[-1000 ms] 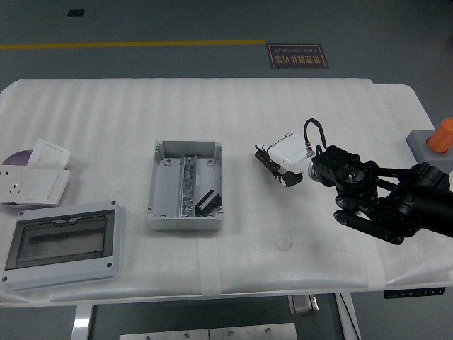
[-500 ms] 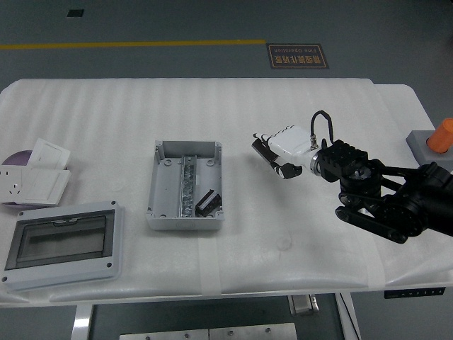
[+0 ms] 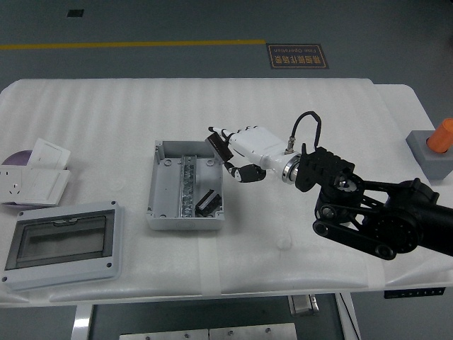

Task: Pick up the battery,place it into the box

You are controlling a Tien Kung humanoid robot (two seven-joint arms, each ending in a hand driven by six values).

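The white table (image 3: 297, 113) is taking up most of the head view, covered with a pale foam sheet. At its front left corner a grey cover with a clear window (image 3: 60, 242) is lying flat. Behind it some white socket plates (image 3: 35, 177) are lying at the left edge. In the middle the open grey box (image 3: 185, 184) is sitting, with a metal rail along its floor and a small black part near its front right corner.

The right arm (image 3: 375, 216) is reaching in from the right side. Its white right hand (image 3: 244, 152) is hovering just beside the right rear corner of the box. The fingers are curling narrowly around a small dark battery (image 3: 214, 141), which is sticking out toward the box, above the box wall and not yet inside.

At the far right edge, an orange button on a grey base (image 3: 435, 145) is standing.
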